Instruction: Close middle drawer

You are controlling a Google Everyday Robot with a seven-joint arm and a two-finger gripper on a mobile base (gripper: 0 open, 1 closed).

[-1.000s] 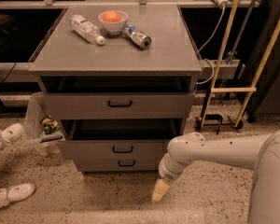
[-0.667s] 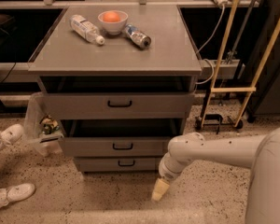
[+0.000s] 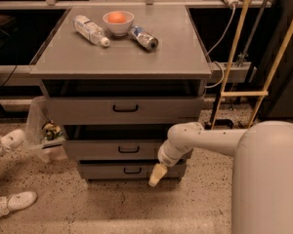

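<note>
The grey three-drawer cabinet [image 3: 122, 67] stands in the middle of the camera view. The middle drawer [image 3: 112, 149] has a low flat front with a small black handle [image 3: 128, 149] and stands pulled out a little, a dark gap above it. The top drawer [image 3: 122, 108] is also pulled out. The bottom drawer [image 3: 127, 170] sits lowest. My gripper [image 3: 156, 175] hangs at the end of the white arm, low at the cabinet's front right, in front of the bottom drawer and just below the middle drawer's right end.
On the cabinet top lie a clear bottle [image 3: 90, 30], a white bowl with an orange fruit [image 3: 118, 21] and a can [image 3: 144, 38]. A plastic bag [image 3: 45, 135] hangs at the left. A person's white shoes [image 3: 10, 201] are at lower left. Wooden poles [image 3: 237, 57] stand right.
The middle drawer's front has moved back toward the cabinet a little. My gripper stays low at the cabinet's front right.
</note>
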